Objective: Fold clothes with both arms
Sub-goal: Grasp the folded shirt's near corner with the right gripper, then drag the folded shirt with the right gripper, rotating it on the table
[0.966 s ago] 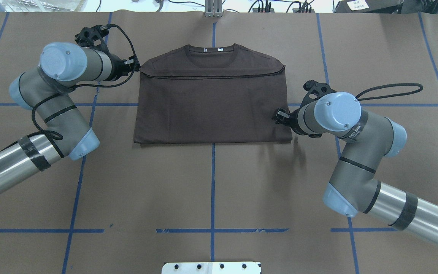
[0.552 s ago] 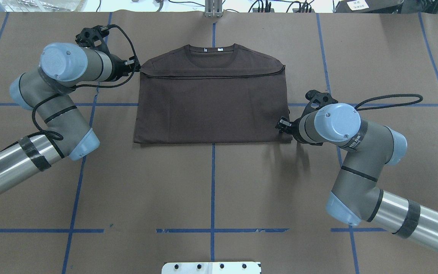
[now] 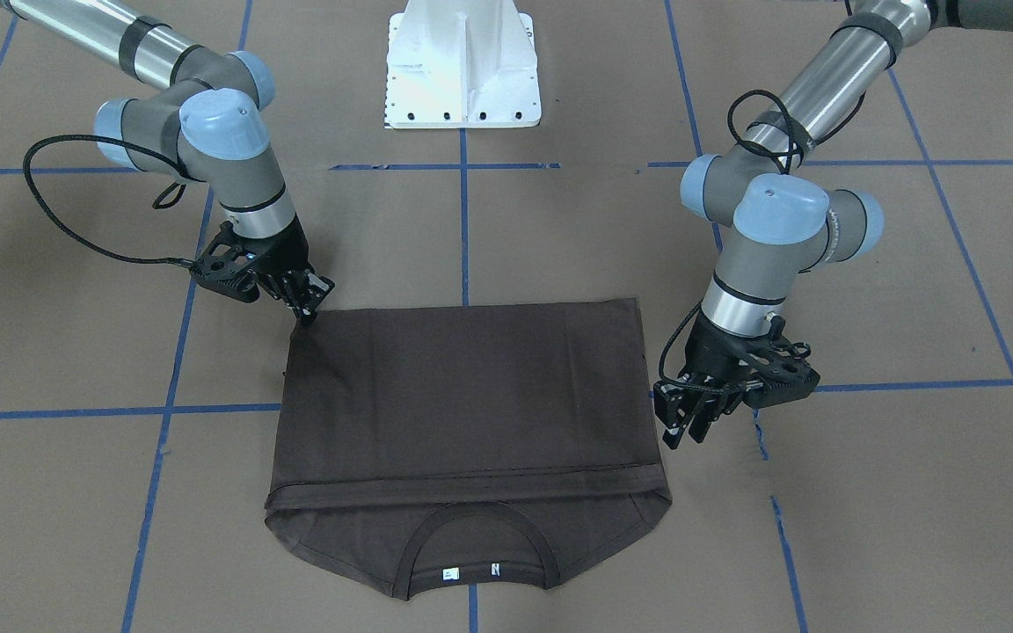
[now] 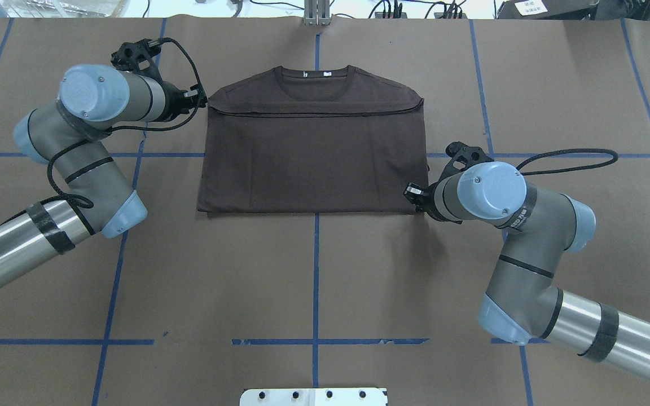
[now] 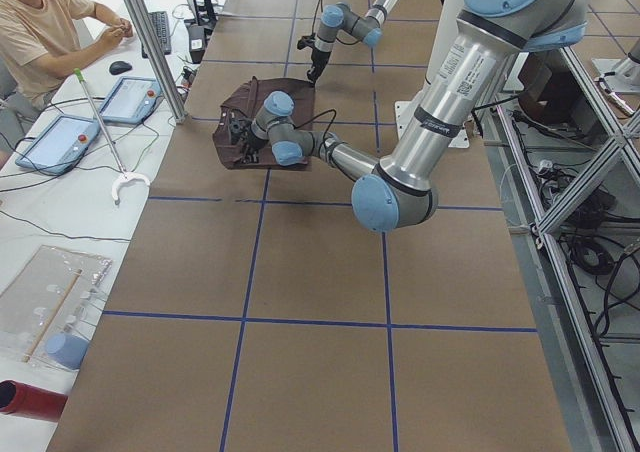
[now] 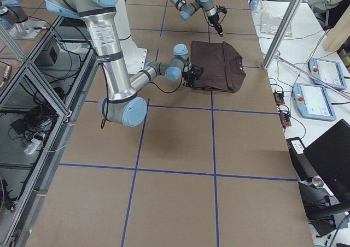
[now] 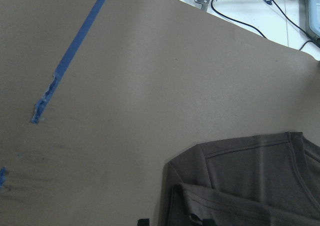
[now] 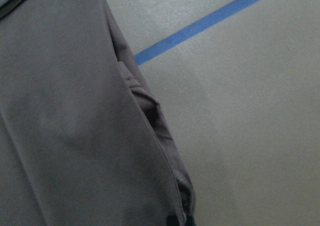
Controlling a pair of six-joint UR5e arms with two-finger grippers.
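Folding sequence, both arms at the cloth. Compared with the overhead view a second earlier, the right gripper (image 4: 412,193) has travelled along the garment's right edge toward the robot and now sits at the near right corner, its tips touching the fabric there. The right wrist view shows only the dark tips at the bottom edge, but they pinch the cloth. The left gripper (image 4: 198,101) has not shifted: it rests at the far left corner, beside the folded shoulder. In the left wrist view its two fingertips (image 7: 143,221) stand apart, with the fabric's fold between them, unclamped. The dark brown T-shirt (image 4: 313,158) lies flat and unchanged in the middle of the brown table (image 4: 313,282), astride the central blue tape line (image 4: 316,293). Its sleeves are tucked in, and its lower part is folded up so that the hem (image 4: 313,113) runs just below the collar (image 4: 315,84). The collar points away from the robot, and its white neck tags (image 4: 325,73) show.
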